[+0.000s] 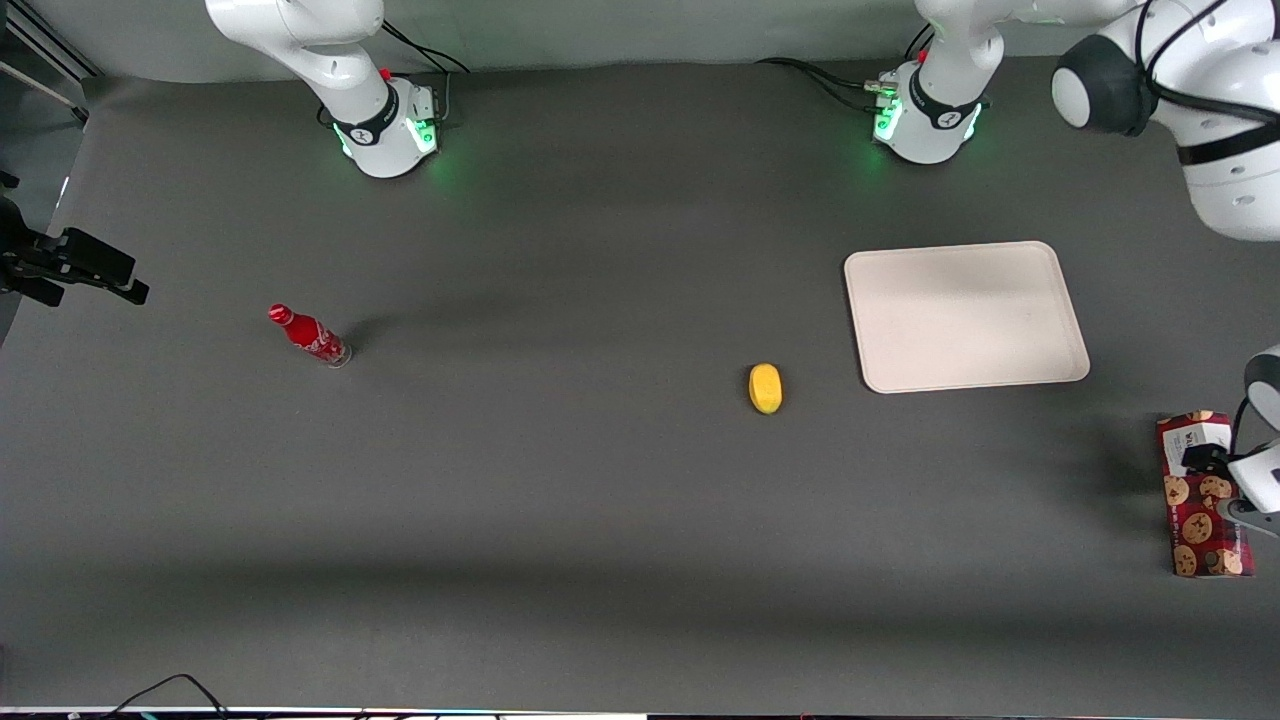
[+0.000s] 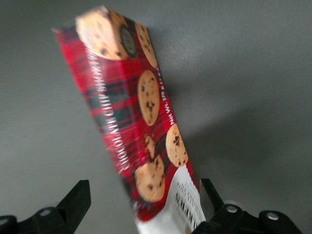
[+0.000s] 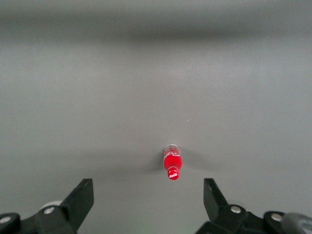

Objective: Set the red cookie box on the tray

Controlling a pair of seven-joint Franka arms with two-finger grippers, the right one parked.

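The red cookie box (image 1: 1195, 520) lies flat on the dark table at the working arm's end, nearer to the front camera than the tray (image 1: 965, 315). The tray is pale cream-pink and bears nothing. My left gripper (image 1: 1228, 487) is low over the box's white-label end. In the left wrist view the box (image 2: 131, 112) runs away from the gripper (image 2: 145, 195). Its label end sits between the widely spread fingers (image 2: 78, 200), closer to one finger than the other, and neither finger presses on it.
A yellow rounded object (image 1: 765, 388) lies on the table beside the tray, toward the middle. A small red bottle (image 1: 308, 335) lies toward the parked arm's end and also shows in the right wrist view (image 3: 172, 165).
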